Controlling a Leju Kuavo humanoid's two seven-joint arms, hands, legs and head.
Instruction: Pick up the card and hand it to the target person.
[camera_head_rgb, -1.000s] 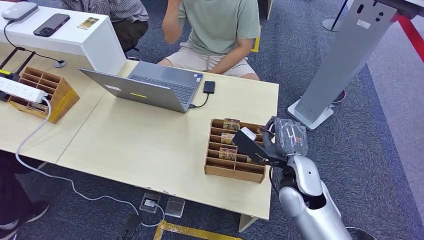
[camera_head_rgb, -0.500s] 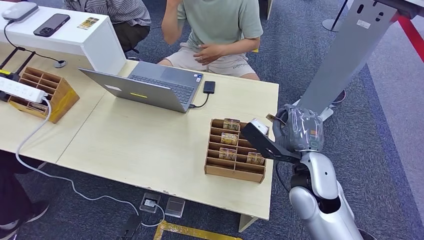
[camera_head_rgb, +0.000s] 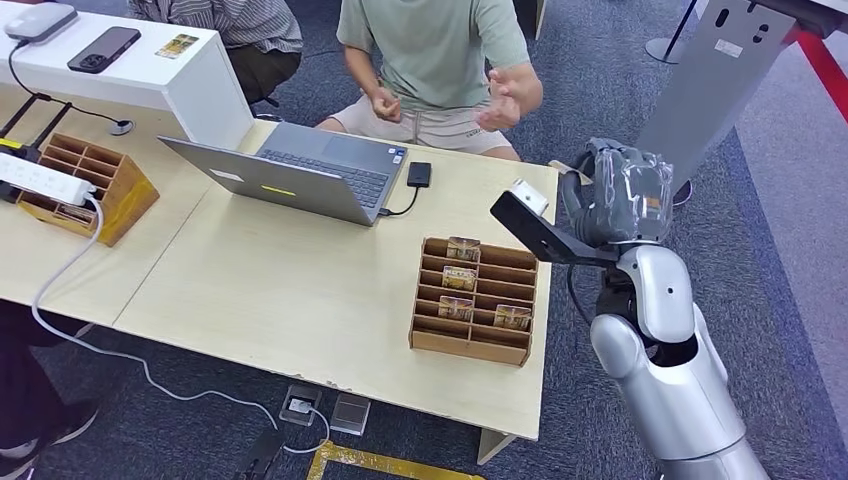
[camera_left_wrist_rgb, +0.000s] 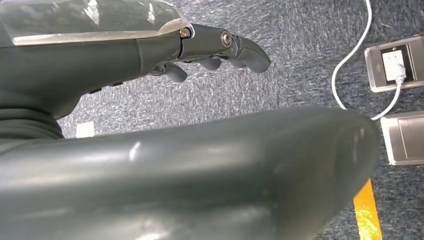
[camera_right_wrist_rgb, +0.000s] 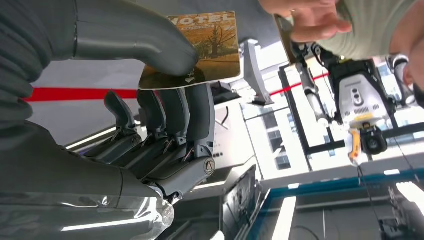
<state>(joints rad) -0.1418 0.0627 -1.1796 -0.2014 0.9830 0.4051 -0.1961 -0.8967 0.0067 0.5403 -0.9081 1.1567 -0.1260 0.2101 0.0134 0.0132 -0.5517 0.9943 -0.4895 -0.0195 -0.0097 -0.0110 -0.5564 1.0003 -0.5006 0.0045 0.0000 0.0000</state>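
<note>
The right hand (camera_right_wrist_rgb: 150, 115) pinches the card (camera_right_wrist_rgb: 200, 50) between thumb and fingers; the wrist view shows its printed face, its long side running across the fingertips toward the person's hand (camera_head_rgb: 510, 95). Below the fingers, the wooden box (camera_head_rgb: 470, 345) holds several cards upright in its slots. The left hand (camera_left_wrist_rgb: 215, 47) hangs over carpet, fingers loosely extended, holding nothing.

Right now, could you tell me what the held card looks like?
The card: golden-brown with a tree picture; clearest in the right wrist view.
</note>
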